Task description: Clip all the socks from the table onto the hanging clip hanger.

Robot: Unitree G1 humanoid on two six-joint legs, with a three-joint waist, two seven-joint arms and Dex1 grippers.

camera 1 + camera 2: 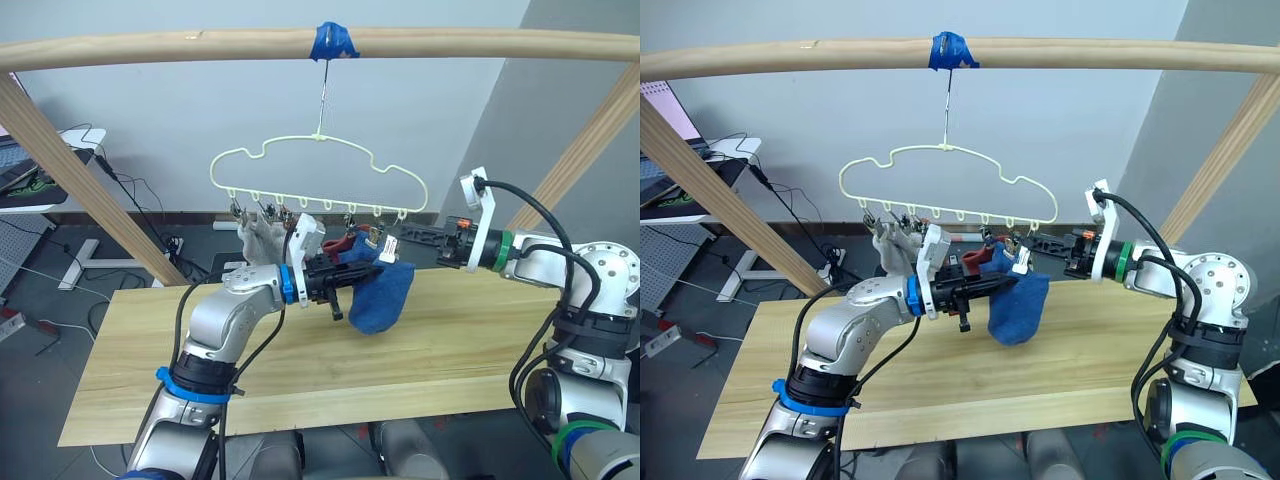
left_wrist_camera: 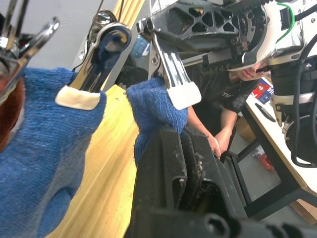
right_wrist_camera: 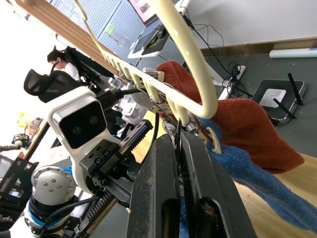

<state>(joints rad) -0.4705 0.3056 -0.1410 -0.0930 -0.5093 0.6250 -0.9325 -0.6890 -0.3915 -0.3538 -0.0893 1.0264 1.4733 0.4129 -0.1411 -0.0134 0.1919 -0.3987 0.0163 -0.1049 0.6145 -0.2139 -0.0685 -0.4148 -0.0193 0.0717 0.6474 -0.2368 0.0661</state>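
No legible writing on clip hanger (image 1: 318, 165)

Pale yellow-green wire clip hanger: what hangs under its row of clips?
Under the pale yellow-green wire clip hanger: a light grey sock, a rust-red sock and blue socks. The two black grippers cover the clips holding the blue ones, so their count stays unclear.

Hanger over the table, socks along its clips, both arms meeting beneath it.

The clip hanger (image 1: 318, 168) hangs from the pole (image 1: 200, 45) above the table's (image 1: 300, 370) far edge. A sock (image 1: 262, 238) hangs at the left end of its clip row, another sock (image 1: 384, 295) toward the right, a third (image 1: 342, 243) between and behind them. The left gripper (image 1: 348, 283) reaches in from the left, touching the right-hand sock; the right gripper (image 1: 393, 240) comes from the right, at the clip above it.
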